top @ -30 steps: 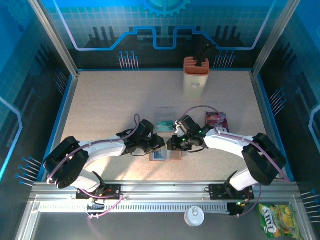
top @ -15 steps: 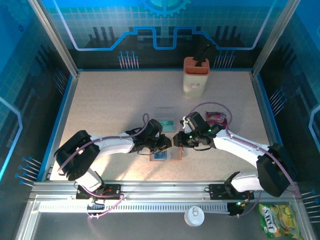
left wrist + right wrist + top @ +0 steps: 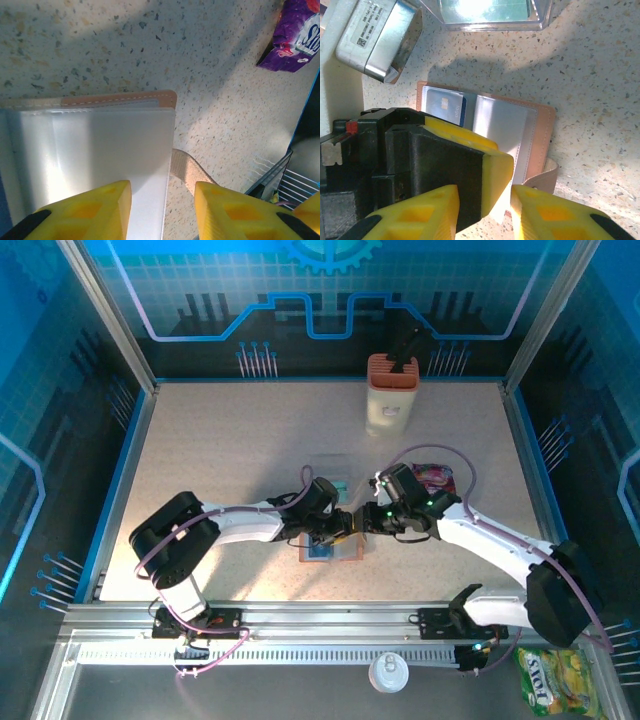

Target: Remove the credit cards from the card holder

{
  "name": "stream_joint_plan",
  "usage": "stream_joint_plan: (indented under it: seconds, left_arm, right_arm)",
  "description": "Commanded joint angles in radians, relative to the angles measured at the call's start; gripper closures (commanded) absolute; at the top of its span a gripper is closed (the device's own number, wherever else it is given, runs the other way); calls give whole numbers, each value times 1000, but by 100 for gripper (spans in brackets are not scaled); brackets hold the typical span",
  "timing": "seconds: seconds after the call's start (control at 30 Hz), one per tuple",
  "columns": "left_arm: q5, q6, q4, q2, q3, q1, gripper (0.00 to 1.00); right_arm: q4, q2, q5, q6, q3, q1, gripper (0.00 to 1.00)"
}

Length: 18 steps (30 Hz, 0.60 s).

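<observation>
The step in hand looked like the extraction itself. The card holder (image 3: 544, 135) lay opened flat on the speckled surface (image 3: 125, 45), near its front middle, with both arms meeting over it. A blue credit card (image 3: 445, 107) sat tucked in one inner pocket, so I judged the task not yet finished.

The left tool (image 3: 161, 192) hovered low over the other half, its yellow fingers spread and pinching nothing I could see; the holder's outer edge lay below the gap. The right tool (image 3: 485, 197) was likewise spread and empty, facing the left one closely.

The next move probably called for one tool to pin the holder down while the other nipped the card's exposed edge and drew it out along the pocket's mouth. The grip would have to be shallow, because the card was thin and lay flush.

The holder was tan and leather-like, with pale stitching and rounded corners. Its glossy clear sleeve (image 3: 100, 145) would likely be slippery. A soft strap tab (image 3: 186, 172) curled from its edge. Beyond it stood a rigid clear plastic box (image 3: 490, 10) holding something teal, and a crinkly purple snack packet (image 3: 292, 32) lay well apart.
</observation>
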Motion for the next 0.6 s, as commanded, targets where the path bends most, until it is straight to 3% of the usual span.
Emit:
stream_joint_plan:
  seconds: [0.0, 0.57]
  left_arm:
    - [9, 26, -4, -12, 30, -7, 60]
    - [35, 1, -40, -27, 1, -35, 56]
  right_arm:
    - [-9, -13, -24, -1, -11, -5, 65]
    - [26, -5, -37, 14, -15, -5, 65]
